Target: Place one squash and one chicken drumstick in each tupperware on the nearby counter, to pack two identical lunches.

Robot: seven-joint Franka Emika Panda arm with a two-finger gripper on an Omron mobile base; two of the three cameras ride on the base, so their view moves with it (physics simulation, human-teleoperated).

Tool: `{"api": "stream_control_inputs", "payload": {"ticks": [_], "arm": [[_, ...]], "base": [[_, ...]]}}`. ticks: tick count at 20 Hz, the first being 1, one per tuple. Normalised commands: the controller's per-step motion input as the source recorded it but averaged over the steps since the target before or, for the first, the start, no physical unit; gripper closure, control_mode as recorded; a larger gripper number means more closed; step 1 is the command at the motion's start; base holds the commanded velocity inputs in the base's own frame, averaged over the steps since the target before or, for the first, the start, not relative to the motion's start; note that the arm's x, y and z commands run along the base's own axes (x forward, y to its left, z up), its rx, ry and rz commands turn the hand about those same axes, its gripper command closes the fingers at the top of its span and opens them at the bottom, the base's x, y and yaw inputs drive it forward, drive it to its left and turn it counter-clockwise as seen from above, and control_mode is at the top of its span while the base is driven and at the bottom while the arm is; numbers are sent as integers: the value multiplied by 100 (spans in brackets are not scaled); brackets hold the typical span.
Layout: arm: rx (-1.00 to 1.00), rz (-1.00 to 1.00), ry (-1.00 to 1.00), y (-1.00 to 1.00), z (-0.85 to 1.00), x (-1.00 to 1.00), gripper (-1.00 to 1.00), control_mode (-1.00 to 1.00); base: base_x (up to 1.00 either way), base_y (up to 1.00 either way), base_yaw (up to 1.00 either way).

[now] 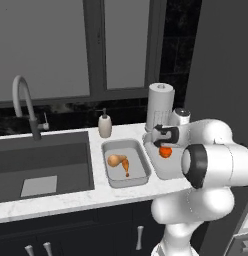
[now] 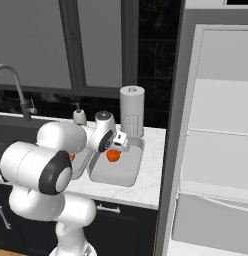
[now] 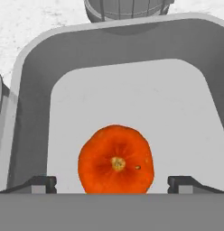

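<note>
Squash dropped in the tray nearest the paper towel roll [image 1: 160, 102]

On the bench [image 1: 56, 202], that tupperware [image 3: 32, 90] holds the orange squash [image 3: 116, 160], straight beneath my tool [image 3: 113, 184], whose tips stand apart either side, holding nothing; its drumstick is missing.

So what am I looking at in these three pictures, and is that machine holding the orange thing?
It is a rendered kitchen with a white robot arm on a driving base. Two cameras ride behind the arm, left and right; the third sits on its hand, looking down past the gripper. On the marble counter beside the sink stand two grey tupperware trays. The left tray holds a tan squash and a chicken drumstick. The right tray holds an orange squash. The gripper's fingers stand wide on either side of it, apparently not gripping. A paper towel roll and soap bottle stand behind.
</note>
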Motion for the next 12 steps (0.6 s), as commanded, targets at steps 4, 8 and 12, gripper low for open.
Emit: {"api": "stream_control_inputs", "payload": {"ticks": [4, 8, 12], "arm": [[-1, 0, -1, 22, 77, -62, -100, -100], [0, 0, -2, 16, 96, -68, -100, -100], [0, 0, -2, 4, 100, -65, -100, -100]], "base": [[0, 0, 0], [0, 0, 0], [0, 0, 0]]}}
